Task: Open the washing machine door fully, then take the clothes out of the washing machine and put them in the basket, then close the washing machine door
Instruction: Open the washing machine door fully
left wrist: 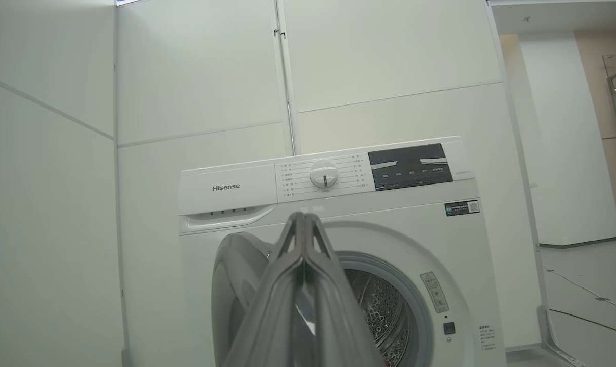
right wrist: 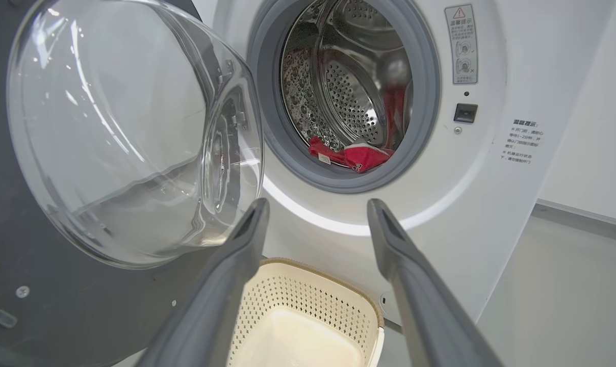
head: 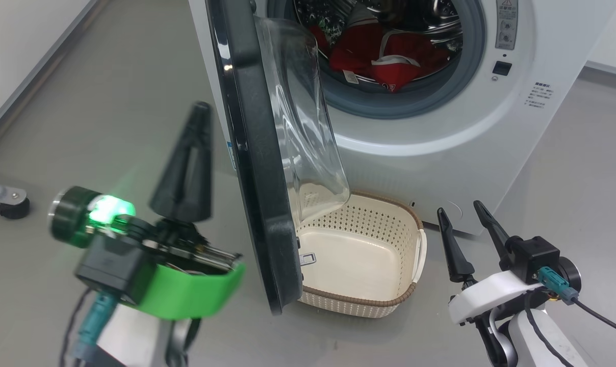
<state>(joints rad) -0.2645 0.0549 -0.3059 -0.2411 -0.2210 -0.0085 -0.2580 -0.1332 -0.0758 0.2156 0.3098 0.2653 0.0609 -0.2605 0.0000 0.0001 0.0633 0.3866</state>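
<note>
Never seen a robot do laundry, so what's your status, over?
Left gripper shut, empty; right gripper open, empty. Red clothes in the drum; basket empty. Washing machine door half open, standing between left gripper and drum opening.

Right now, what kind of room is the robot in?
Probably a laundry corner in a plain office or lab room: a white washing machine with red clothes inside, a cream basket on the grey floor before it, bare white wall panels behind.
</note>
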